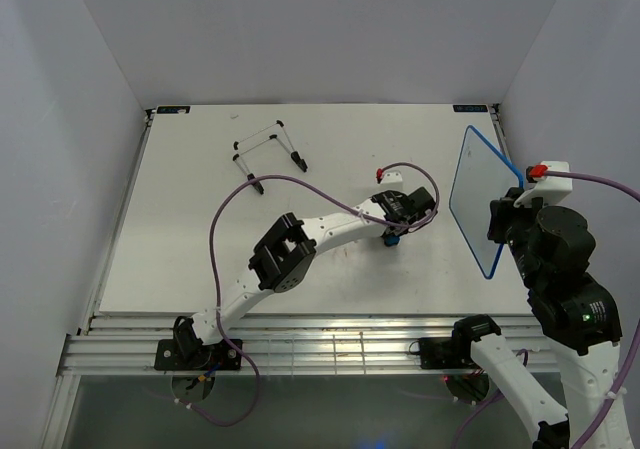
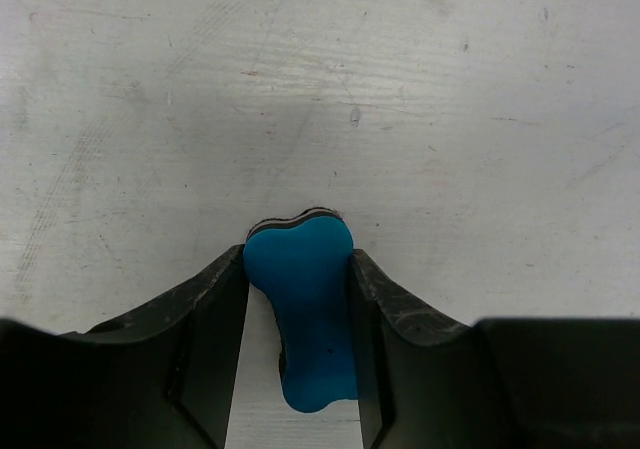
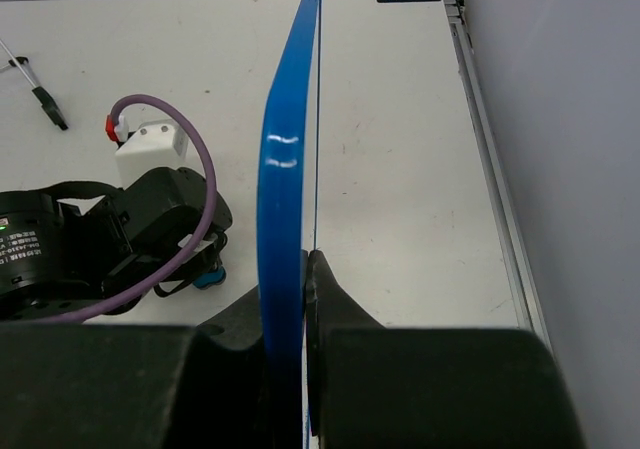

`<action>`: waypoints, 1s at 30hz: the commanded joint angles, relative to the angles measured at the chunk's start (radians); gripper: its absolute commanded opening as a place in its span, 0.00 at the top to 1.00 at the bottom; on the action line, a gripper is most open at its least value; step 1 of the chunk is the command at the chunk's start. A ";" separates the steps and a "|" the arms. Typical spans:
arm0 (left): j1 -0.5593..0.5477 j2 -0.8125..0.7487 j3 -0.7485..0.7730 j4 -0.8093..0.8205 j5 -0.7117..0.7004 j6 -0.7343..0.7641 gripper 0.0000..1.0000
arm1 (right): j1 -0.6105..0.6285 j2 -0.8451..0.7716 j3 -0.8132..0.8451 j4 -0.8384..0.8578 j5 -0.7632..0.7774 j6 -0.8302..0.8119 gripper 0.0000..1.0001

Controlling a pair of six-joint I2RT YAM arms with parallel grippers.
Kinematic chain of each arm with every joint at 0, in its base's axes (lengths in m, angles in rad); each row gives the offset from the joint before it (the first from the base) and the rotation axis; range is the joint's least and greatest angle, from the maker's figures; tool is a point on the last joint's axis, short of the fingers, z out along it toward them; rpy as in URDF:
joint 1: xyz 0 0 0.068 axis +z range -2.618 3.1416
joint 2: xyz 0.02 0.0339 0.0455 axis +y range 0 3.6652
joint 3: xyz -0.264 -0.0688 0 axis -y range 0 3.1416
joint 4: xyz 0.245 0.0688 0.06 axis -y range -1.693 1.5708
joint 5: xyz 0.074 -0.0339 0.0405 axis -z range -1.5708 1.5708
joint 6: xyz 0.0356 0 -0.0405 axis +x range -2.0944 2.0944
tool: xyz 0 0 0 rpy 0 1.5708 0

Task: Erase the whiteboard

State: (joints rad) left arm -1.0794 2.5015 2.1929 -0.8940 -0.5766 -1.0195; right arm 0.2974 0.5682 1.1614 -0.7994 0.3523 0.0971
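The whiteboard (image 1: pixel 478 194) has a blue frame and is held upright in the air at the right of the table. My right gripper (image 1: pixel 503 231) is shut on its near lower edge. In the right wrist view the whiteboard (image 3: pixel 285 169) shows edge-on, pinched between the right gripper's (image 3: pixel 306 264) fingers, and its writing face cannot be seen. A small blue bone-shaped eraser (image 2: pixel 305 299) lies on the table with my left gripper (image 2: pixel 298 261) part open around it, one finger on either side. From above, the left gripper (image 1: pixel 395 233) sits just left of the board over the eraser (image 1: pixel 391 240).
A thin wire stand (image 1: pixel 268 154) with black feet lies at the back left of the table. The side wall runs close behind the board on the right. A metal rail (image 1: pixel 300 344) borders the table's near edge.
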 commanded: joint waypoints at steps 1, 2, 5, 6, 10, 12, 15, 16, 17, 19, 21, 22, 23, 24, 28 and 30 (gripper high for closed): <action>-0.022 0.036 0.054 -0.033 -0.002 0.018 0.48 | 0.003 -0.014 0.008 0.131 -0.012 -0.011 0.92; -0.024 0.037 0.059 -0.033 -0.002 0.019 0.48 | 0.003 -0.014 0.006 0.131 -0.013 -0.010 0.92; -0.028 0.031 0.064 -0.033 -0.008 0.030 0.43 | 0.003 -0.017 0.001 0.134 -0.018 -0.013 0.92; -0.028 0.030 0.061 -0.033 -0.011 0.030 0.41 | 0.003 -0.018 -0.002 0.135 -0.018 -0.014 0.92; -0.030 0.022 0.047 -0.033 -0.002 0.030 0.37 | 0.003 -0.019 -0.008 0.138 -0.022 -0.014 0.92; -0.033 0.022 0.045 -0.033 -0.003 0.029 0.36 | 0.003 -0.018 -0.009 0.138 -0.024 -0.013 0.92; -0.040 0.011 0.045 -0.037 -0.011 0.022 0.36 | 0.005 -0.018 -0.011 0.138 -0.024 -0.014 0.92; -0.048 0.008 0.044 -0.039 -0.017 0.019 0.36 | 0.005 -0.019 -0.011 0.138 -0.023 -0.014 0.92; -0.050 0.005 0.044 -0.039 -0.022 0.018 0.36 | 0.005 -0.019 -0.012 0.138 -0.022 -0.014 0.92; -0.054 -0.003 0.036 -0.039 -0.023 0.013 0.36 | 0.006 -0.021 -0.011 0.138 -0.026 -0.014 0.92; -0.054 -0.004 0.027 -0.039 -0.016 -0.001 0.36 | 0.008 -0.019 -0.011 0.140 -0.027 -0.014 0.92; -0.054 -0.004 0.022 -0.039 -0.011 -0.002 0.37 | 0.009 -0.021 -0.011 0.141 -0.027 -0.014 0.92; -0.054 -0.003 0.022 -0.039 -0.008 -0.004 0.38 | 0.009 -0.021 -0.011 0.141 -0.027 -0.016 0.92; -0.056 -0.001 0.021 -0.039 -0.002 -0.011 0.39 | 0.011 -0.021 -0.011 0.140 -0.027 -0.016 0.92; -0.063 -0.001 0.030 -0.039 -0.005 -0.014 0.41 | 0.019 -0.025 -0.011 0.140 -0.026 -0.017 0.92; -0.063 -0.001 0.037 -0.039 0.000 -0.011 0.43 | 0.022 -0.027 -0.017 0.140 -0.024 -0.019 0.92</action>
State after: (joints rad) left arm -1.1225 2.5305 2.2318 -0.9180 -0.6140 -1.0092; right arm 0.3103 0.5659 1.1316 -0.7979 0.3256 0.0956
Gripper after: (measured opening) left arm 0.576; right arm 0.083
